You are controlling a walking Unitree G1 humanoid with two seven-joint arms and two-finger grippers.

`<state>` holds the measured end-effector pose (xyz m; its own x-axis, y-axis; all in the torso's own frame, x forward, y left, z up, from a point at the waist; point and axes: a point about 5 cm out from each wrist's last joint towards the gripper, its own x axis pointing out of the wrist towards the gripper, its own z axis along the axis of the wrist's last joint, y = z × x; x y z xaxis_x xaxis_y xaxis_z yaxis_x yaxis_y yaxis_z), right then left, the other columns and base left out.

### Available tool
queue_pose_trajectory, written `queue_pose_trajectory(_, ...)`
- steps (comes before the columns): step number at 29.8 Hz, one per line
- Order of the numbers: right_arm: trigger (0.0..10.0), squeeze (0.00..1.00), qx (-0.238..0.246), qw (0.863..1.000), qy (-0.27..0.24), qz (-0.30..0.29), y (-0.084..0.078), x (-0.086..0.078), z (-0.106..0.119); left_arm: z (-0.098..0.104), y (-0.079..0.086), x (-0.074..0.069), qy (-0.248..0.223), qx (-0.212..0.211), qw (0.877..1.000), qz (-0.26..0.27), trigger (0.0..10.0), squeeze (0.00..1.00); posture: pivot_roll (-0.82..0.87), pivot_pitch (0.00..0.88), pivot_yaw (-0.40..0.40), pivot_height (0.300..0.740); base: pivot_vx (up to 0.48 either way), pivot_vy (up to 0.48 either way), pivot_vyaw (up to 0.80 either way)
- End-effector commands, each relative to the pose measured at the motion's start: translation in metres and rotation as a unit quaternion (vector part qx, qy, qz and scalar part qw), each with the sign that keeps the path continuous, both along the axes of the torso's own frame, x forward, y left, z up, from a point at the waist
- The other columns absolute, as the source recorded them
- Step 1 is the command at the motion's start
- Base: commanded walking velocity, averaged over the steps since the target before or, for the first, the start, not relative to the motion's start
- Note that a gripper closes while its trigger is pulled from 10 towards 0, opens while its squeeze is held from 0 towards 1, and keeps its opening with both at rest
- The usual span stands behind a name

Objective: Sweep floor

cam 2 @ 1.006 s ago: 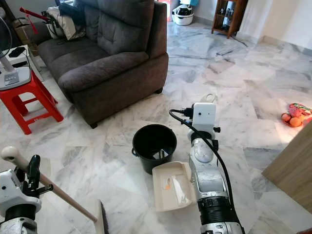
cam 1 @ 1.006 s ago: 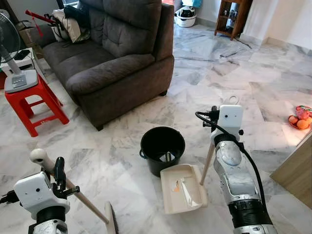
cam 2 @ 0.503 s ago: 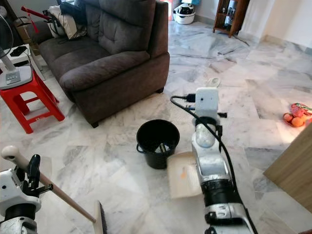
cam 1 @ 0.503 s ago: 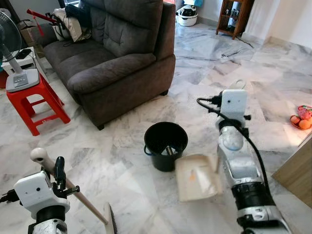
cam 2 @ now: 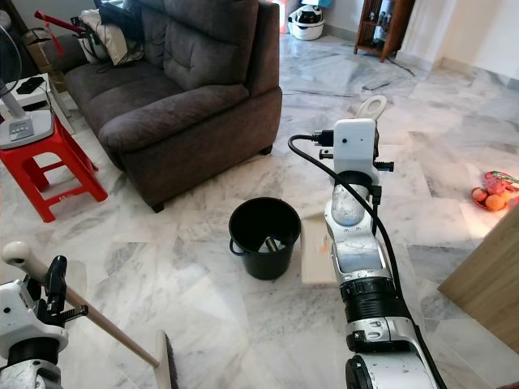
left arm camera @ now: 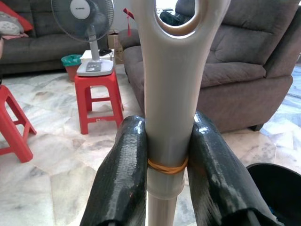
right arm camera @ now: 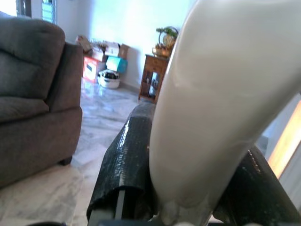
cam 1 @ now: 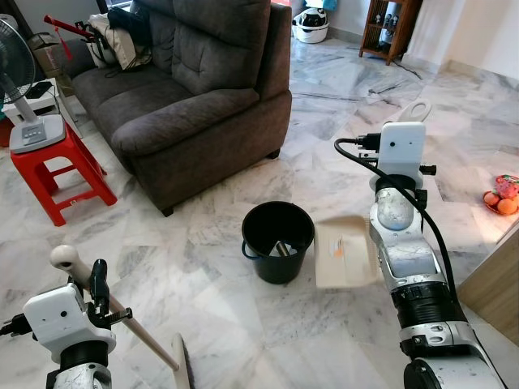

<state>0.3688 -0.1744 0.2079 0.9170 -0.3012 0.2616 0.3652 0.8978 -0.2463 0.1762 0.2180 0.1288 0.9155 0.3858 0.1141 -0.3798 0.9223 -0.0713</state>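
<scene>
The cream dustpan (cam 1: 346,252) hangs raised just right of the black bucket (cam 1: 278,241), its handle (right arm camera: 211,108) clamped in the right gripper (right arm camera: 188,188). The left gripper (left arm camera: 165,174) is clenched on the broom handle (left arm camera: 175,94), low at the robot's left side. The floor (cam 1: 340,113) is grey-veined white marble. A grey sofa (cam 1: 195,89) stands behind, a fan (cam 1: 20,77) on a red stool (cam 1: 57,170) beside it. The fan's label is too small to read.

Right arm (cam 1: 403,243) stretched forward, right gripper (right arm camera: 188,188) clamped around dustpan handle (right arm camera: 221,94), left gripper (left arm camera: 167,165) low at left, fingers (left arm camera: 123,179) pinching broom handle (left arm camera: 171,94).
</scene>
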Motion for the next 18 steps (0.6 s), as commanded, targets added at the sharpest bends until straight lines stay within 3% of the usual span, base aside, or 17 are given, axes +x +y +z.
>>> queue_pose_trajectory(1,10.0,0.00,0.007,0.999,-0.040,-0.002,0.002,0.004,0.023,0.006,0.003,0.001,-0.011,0.015,1.000,0.005,10.0,0.00,0.00,0.051,0.076,0.740,0.000,0.000,0.00)
queue_pose_trajectory(18,10.0,0.00,0.027,0.998,-0.044,-0.031,-0.004,0.014,0.035,0.003,0.003,0.002,-0.012,0.011,1.000,0.009,10.0,0.00,0.00,0.036,0.070,0.740,0.000,0.000,0.00)
